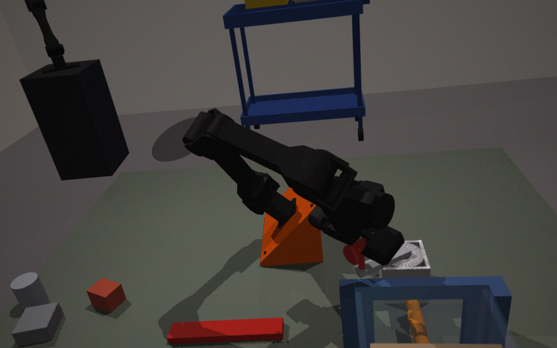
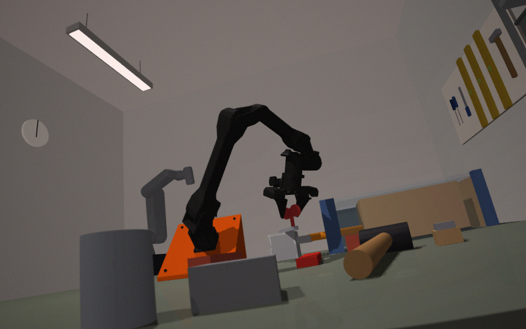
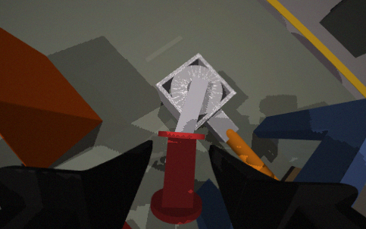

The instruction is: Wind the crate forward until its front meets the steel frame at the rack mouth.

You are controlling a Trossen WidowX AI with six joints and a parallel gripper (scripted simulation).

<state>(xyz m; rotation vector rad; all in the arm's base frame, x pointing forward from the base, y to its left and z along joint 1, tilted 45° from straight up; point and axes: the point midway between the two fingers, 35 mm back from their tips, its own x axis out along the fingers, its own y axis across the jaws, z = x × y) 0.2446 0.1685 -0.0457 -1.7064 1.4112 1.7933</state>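
Observation:
The winch stands on the bench with the handle's grey crank arm lying across its top. The handle's red spool-shaped grip stands up from the arm's outer end. My gripper is open around the grip, one finger on each side, with gaps showing in the wrist view. An orange strap runs from the winch through the blue frame. The tan crate is inside the cubby, flat. The key is hidden.
The orange wedge mount stands beside the winch. A red bar lies before the winch. A red cube, a grey cylinder and a grey block are farther left. A wooden cylinder lies near a black one.

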